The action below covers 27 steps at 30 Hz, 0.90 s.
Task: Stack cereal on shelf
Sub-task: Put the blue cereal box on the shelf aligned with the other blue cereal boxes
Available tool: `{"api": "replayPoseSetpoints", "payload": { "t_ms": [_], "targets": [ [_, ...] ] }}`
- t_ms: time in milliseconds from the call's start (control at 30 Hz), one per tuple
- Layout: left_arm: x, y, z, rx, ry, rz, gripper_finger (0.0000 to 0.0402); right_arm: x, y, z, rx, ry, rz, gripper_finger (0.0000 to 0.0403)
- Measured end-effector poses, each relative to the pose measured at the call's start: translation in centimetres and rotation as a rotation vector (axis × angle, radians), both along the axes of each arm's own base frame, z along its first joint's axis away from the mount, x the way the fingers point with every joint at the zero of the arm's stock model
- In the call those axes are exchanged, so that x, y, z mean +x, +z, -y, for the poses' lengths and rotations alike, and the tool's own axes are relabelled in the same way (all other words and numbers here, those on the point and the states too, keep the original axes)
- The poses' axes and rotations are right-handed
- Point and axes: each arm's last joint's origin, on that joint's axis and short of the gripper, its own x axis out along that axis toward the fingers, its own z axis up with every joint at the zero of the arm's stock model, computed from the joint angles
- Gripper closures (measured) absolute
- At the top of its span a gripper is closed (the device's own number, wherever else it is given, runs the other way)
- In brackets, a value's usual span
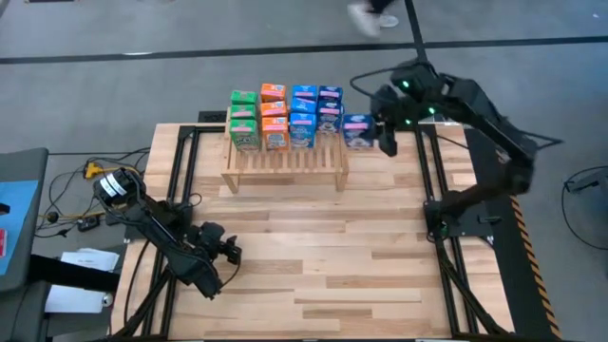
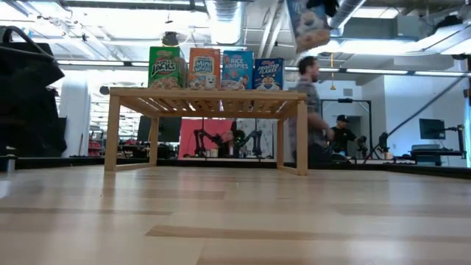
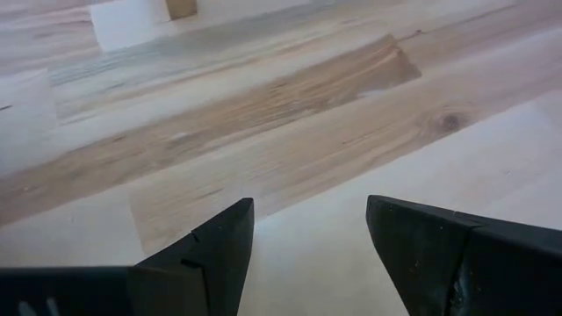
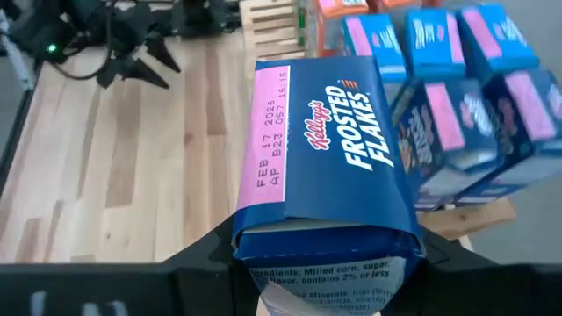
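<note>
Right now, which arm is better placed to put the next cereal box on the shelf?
The right: its hand already grips a Frosted Flakes box in the air beside the shelf. The left hand sits open and empty over the near table.

Shelf [image 1: 285, 171]: low light-wood slatted rack, near table's far edge, centre-left. On its top, cereal boxes [image 1: 285, 116] upright in four columns: green, orange, blue, dark blue. One more dark-blue Frosted Flakes box [image 4: 327, 167] clamped in my right gripper [image 1: 378, 128], airborne just off shelf's right end.
</note>
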Motion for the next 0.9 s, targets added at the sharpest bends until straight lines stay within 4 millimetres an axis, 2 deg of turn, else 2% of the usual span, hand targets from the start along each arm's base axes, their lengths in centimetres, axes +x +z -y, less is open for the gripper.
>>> {"api": "replayPoseSetpoints", "payload": {
  "t_ms": [100,233,367,533,700,900],
  "targets": [
    [0.2,0.0,-0.3,0.007,0.014,0.006,0.0191,-1.3,-2.6,0.0,-0.007,-0.044,0.051,0.0217],
    [0.7,0.1,-0.8,0.01,0.043,0.021,0.0191,-1.5,-6.4,0.8,-0.102,-0.105,0.194,0.0217],
    [1.0,1.0,-1.2,0.0,0.054,0.076,0.0191,-1.1,-8.1,1.2,-0.168,-0.109,0.307,0.0217],
    [0.9,2.4,-1.7,0.003,0.047,0.14,0.0191,0.2,-10.0,2.0,-0.129,-0.088,0.271,0.0217],
    [0.9,3.6,-2.3,0.015,0.021,0.178,0.0191,2.4,-11.3,3.2,-0.099,-0.033,0.296,0.0217],
    [0.8,4.8,-2.8,0.017,-0.005,0.186,0.0191,3.0,-12.2,4.4,-0.078,-0.027,0.274,0.0217]
  ]
}}
